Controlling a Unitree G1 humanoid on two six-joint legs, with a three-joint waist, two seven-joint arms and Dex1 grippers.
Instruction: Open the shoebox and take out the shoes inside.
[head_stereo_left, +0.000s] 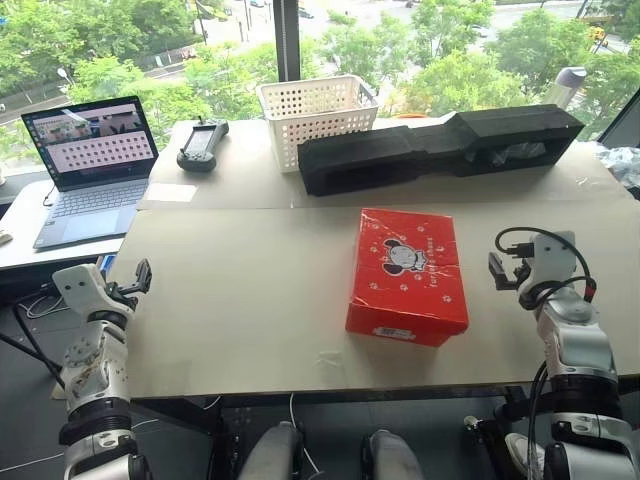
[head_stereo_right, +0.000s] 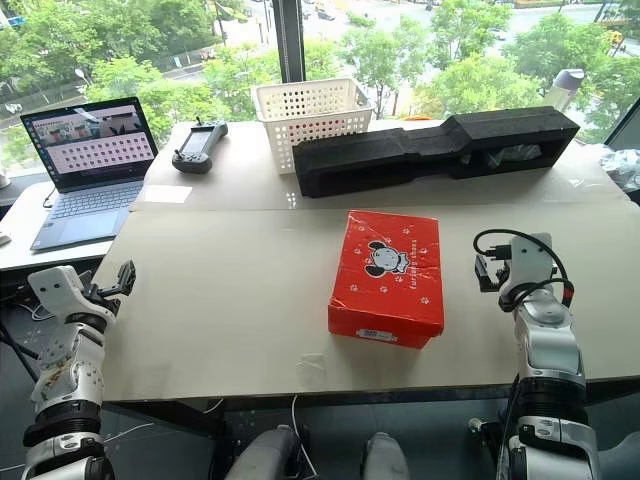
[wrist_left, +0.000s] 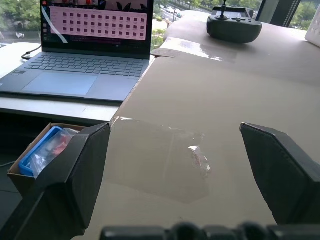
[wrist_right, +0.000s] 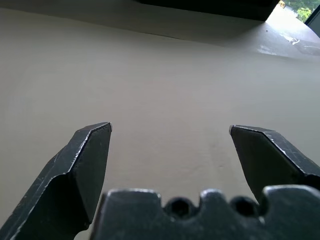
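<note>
The desk (head_stereo_left: 250, 290) is a broad beige surface running from the near edge to the windows, with a seam across it and a patch of clear tape near its near-left corner. A lower white side table (head_stereo_left: 20, 250) stands against its left edge.

Along the far side lies a long black foam block (head_stereo_left: 440, 145), reaching from the middle toward the far right. Just left of it, touching or nearly touching its end, stands a white perforated basket (head_stereo_left: 315, 115).

The shoebox (head_stereo_left: 408, 275) sits closed, right of centre on the desk and nearer the near edge than the foam block, well apart from both. Its red lid shows a cartoon dog and small white prints, and a barcode label faces the near side. The shoes are not visible with the lid down.

An open laptop (head_stereo_left: 90, 165) rests on the side table at the far left, its screen lit. A black handheld controller (head_stereo_left: 202, 145) lies on the far-left part of the desk, between the laptop and the basket.

The right tool (wrist_right: 170, 131) hovers over bare desk to the right of the shoebox, released, its fingers spread wide with nothing between them. The left tool (wrist_left: 175, 131) is at the near-left corner over the taped patch, likewise released and empty.
</note>
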